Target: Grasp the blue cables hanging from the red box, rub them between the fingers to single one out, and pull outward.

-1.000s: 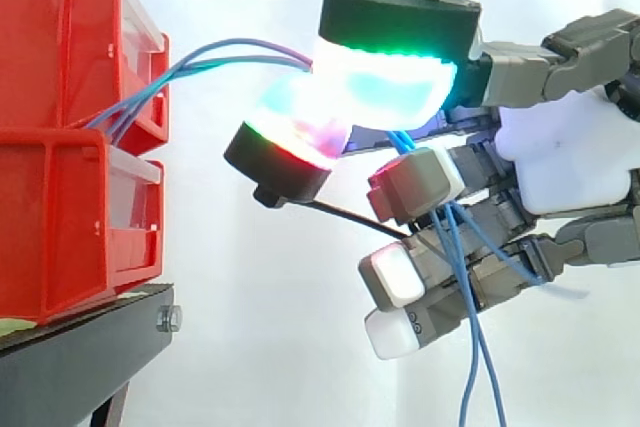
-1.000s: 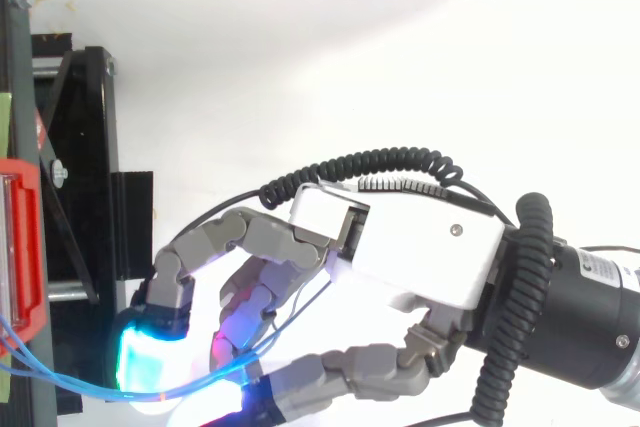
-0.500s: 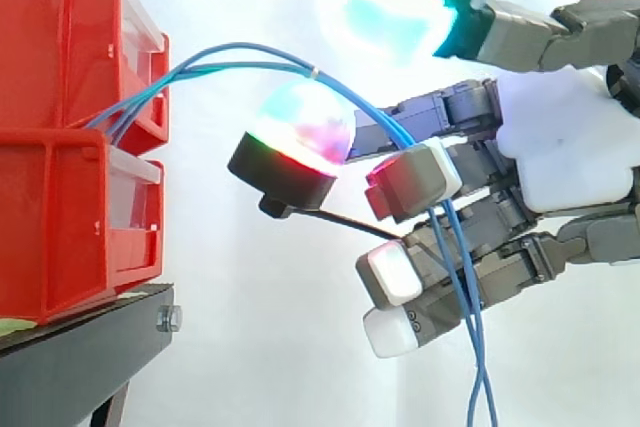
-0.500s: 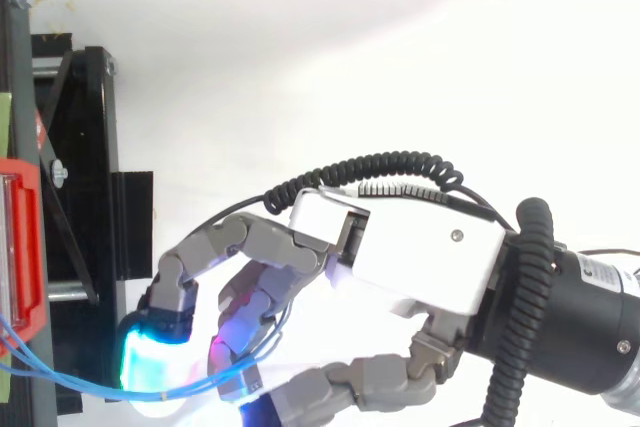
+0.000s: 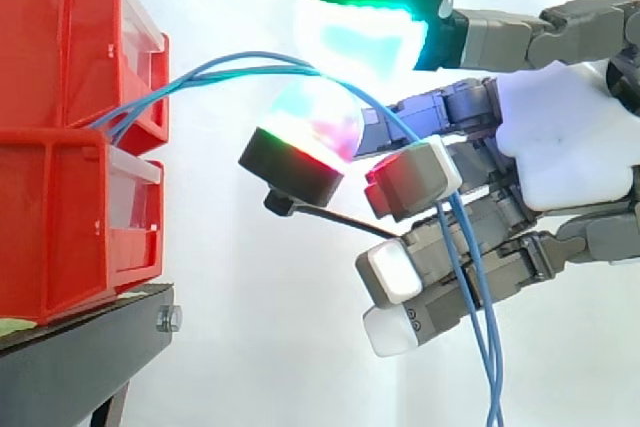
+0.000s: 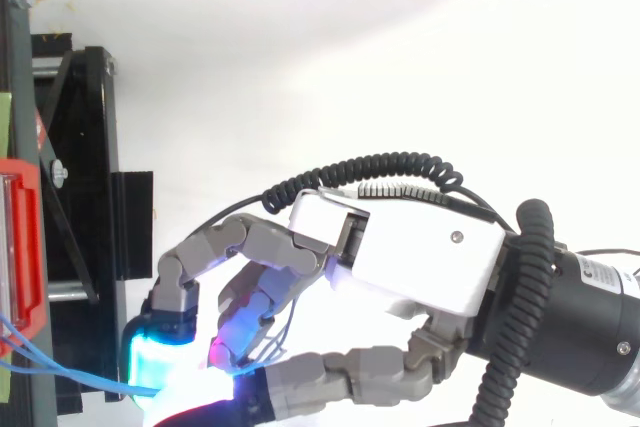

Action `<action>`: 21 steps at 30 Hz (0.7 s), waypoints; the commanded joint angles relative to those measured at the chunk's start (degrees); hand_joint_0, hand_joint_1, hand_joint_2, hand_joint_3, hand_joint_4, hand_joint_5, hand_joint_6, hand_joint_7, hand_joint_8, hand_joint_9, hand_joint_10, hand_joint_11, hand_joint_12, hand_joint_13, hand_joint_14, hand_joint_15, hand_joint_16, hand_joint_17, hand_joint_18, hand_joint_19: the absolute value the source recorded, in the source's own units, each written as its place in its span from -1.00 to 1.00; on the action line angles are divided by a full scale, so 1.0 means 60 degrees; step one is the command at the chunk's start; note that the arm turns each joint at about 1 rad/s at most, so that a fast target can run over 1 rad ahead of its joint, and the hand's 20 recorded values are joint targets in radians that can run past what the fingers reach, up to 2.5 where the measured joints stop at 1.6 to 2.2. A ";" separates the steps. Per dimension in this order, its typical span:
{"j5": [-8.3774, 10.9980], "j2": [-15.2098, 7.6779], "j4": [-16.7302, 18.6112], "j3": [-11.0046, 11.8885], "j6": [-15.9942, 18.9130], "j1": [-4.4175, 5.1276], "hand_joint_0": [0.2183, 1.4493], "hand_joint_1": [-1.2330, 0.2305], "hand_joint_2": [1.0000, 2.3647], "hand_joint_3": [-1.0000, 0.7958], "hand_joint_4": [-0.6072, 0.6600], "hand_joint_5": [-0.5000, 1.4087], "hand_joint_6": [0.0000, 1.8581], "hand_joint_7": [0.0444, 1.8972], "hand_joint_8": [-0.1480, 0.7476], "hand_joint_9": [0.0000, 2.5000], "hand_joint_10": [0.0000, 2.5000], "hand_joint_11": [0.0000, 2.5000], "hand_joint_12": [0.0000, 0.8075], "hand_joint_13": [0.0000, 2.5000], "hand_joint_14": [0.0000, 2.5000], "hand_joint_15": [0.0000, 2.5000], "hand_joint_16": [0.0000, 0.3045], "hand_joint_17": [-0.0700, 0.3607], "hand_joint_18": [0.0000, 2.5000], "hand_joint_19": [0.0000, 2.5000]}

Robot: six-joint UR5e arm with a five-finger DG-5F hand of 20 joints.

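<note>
Pads (image 5: 355,42): I read two glowing pads closed on the cables (image 5: 225,64). The green-cyan one is on top and the red-green one is beneath. The strands cross the lower pad's dome right where the two meet. I judge the pinch to be light.
Other fingers (image 5: 415,179): half-curled below the pinch with white tips. They grip nothing, and the loose cable tails run down past them.
Hand (image 5: 565,142): it comes in from the right, palm toward the box (image 5: 60,37) and well clear of it. In the top view the hand (image 6: 420,257) sits low in frame, its fingers pointing left.
Cables: at least two blue strands. They leave the front of the upper box, arch up and right to the pinch, then hang down off the bottom edge. In the top view the cables (image 6: 60,375) run from the box (image 6: 25,247) into the glow of the pads.
Box: red, stacked on a second red one on the black stand (image 5: 85,347).
Step in hand: rubbing. The strands lie together in the pinch and, by my reading, none is singled out yet.
Next move: I slide one pad across the other until a strand rolls free, hold one only, then draw the hand right, away from the box.
Risk: too firm a pinch drags all strands, and too loose a pinch lets them slip.
</note>
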 commanded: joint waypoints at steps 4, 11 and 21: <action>-0.0017 0.0000 -0.0022 0.0002 0.0031 0.0000 -0.22 -0.47 -0.97 -0.07 -0.19 -0.66 0.01 0.15 -0.10 -0.06 -0.99 -0.04 -0.20 -0.22 -0.98 -0.46 -0.76 -0.29 -0.43 -0.62; -0.0017 0.0000 -0.0095 -0.0013 0.0031 0.0000 -0.07 -0.46 -1.00 -0.44 -0.32 -0.66 0.03 0.15 -0.12 0.02 -0.99 0.02 -0.24 -0.17 -0.98 -0.45 -0.77 -0.31 -0.41 -0.65; -0.0032 0.0000 -0.0256 -0.0013 0.0031 0.0015 -0.24 -0.47 -1.00 -0.44 -0.13 -0.60 0.01 0.18 -0.11 0.23 -0.98 0.09 -0.23 -0.06 -0.98 -0.40 -0.78 -0.32 -0.35 -0.62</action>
